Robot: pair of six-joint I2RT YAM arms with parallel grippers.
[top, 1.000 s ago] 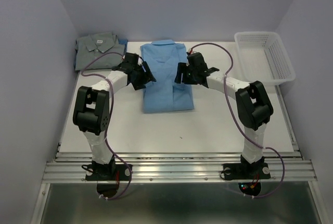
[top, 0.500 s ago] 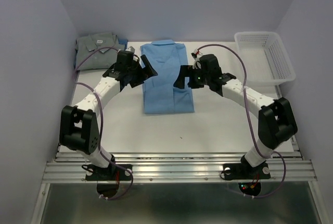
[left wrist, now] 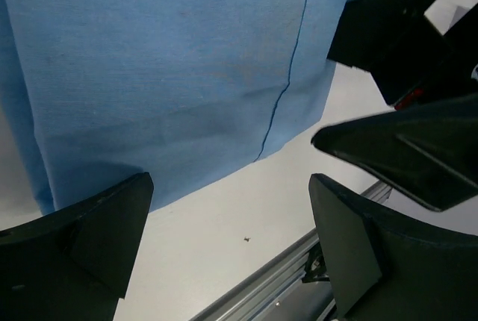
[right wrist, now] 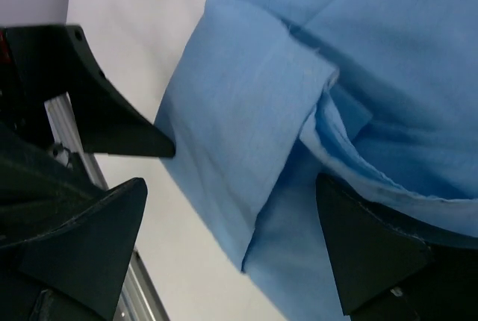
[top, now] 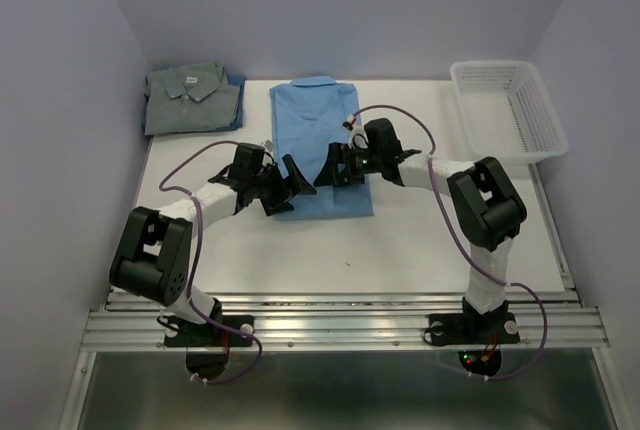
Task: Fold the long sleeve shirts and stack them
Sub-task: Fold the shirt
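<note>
Grey-green shirt (top: 190, 98): lay folded at upper left of top view, collar toward top; a blue edge showed along its right side.
Left hand (top: 287, 188): sat left of centre, at the blue shirt's lower-left corner; fingers spread wide, nothing betw. them. Wrist cam showed the hem and bare desk (left wrist: 224, 224).
Light blue shirt (top: 312, 125): lay folded flat on desk at frame centre, collar toward top.
Right hand (top: 335, 168): was just right of centre, over shirt's lower part; fingers spread, gripping nothing. Wrist cam showed a folded flap w/ loose layers.
Basket (top: 510, 105): white mesh, upper right, well apart from shirts.
</note>
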